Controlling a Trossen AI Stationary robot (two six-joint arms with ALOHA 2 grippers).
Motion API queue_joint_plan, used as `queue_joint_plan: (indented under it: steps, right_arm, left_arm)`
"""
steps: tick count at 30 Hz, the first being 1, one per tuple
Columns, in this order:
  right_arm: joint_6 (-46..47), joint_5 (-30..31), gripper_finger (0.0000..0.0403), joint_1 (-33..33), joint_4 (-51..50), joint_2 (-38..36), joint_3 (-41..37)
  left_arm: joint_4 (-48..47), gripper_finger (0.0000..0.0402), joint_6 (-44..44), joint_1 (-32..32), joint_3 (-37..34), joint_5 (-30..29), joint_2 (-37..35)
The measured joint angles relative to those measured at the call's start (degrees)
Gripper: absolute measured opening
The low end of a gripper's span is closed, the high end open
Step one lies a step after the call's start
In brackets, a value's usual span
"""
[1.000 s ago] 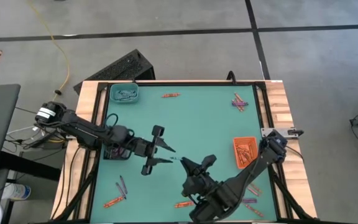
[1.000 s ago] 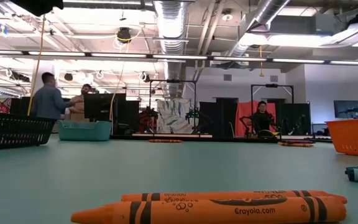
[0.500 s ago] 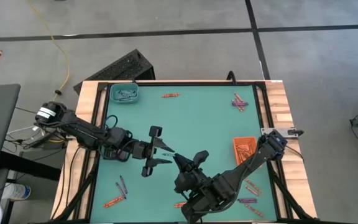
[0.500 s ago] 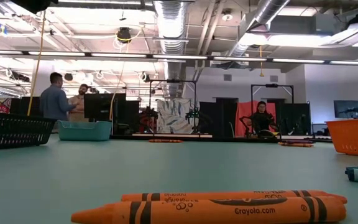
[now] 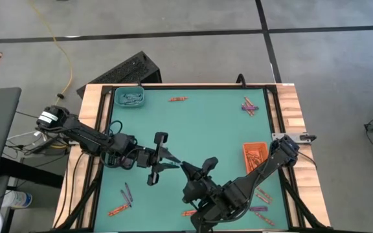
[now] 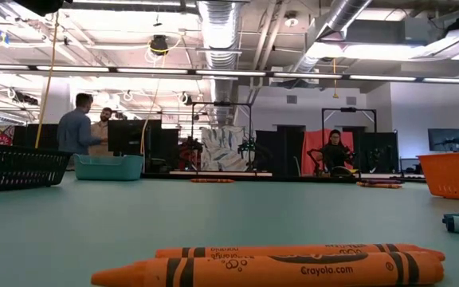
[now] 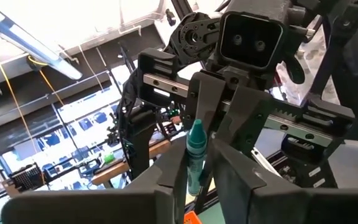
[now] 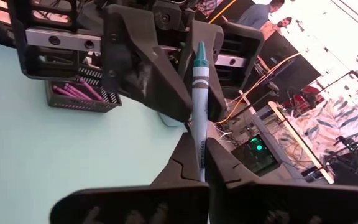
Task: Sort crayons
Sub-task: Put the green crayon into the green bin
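A teal crayon [image 8: 198, 93] hangs in the air over the table's middle, between my two grippers, which meet tip to tip. My right gripper [image 5: 186, 167] is shut on one end of it. My left gripper [image 5: 176, 162] is closing its fingers on the other end [image 7: 194, 163]. More crayons lie flat on the green table: one orange [image 5: 177, 99] at the far side, a small group [image 5: 249, 107] at the far right, some [image 5: 123, 200] near left, and two orange ones [image 6: 277, 267] close to the low camera. My left gripper has the teal crayon's end [image 7: 194, 177] between its two fingers, which lie along it and come roughly level from the table's left. My right gripper pinches the opposite end [image 8: 200, 152] between its two fingers, from the right, along the crayon. The crayon is lifted clear of the table.
A teal tray [image 5: 130, 97] stands at the far left corner and an orange tray [image 5: 255, 158] at the right. A black tray with purple crayons [image 8: 79, 93] sits under my left arm. People stand in the room beyond the table [image 6: 78, 127].
My right gripper has carried the teal crayon toward the table's left, up to my left gripper. My left gripper's fingers have been closing onto the crayon's free end.
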Motion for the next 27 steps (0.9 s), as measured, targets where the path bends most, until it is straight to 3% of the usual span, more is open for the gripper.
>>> queue_joint_plan:
  steps: [7, 15, 21, 27]
  right_arm:
    - [0.0, -0.71, 0.0001, 0.0, -0.06, 0.0, 0.0]
    - [0.54, -3.64, 0.0019, -0.48, -0.61, 0.0, -0.04]
    - [2.01, -4.81, 0.0099, -1.18, -2.83, 0.0, -0.09]
    - [20.75, -9.29, 0.0196, -2.5, -18.36, -0.14, -0.17]
  left_arm:
    - [-0.82, 0.0011, 1.06, 0.0, 0.0, 0.43, 0.0]
    - [-3.87, 0.0004, 2.5, -0.02, 0.0, 1.45, -0.04]
    - [-11.1, 0.0002, 6.24, 0.36, 0.15, -1.83, -1.57]
    - [-29.24, 0.0001, 9.35, 3.79, -0.03, -10.54, -6.65]
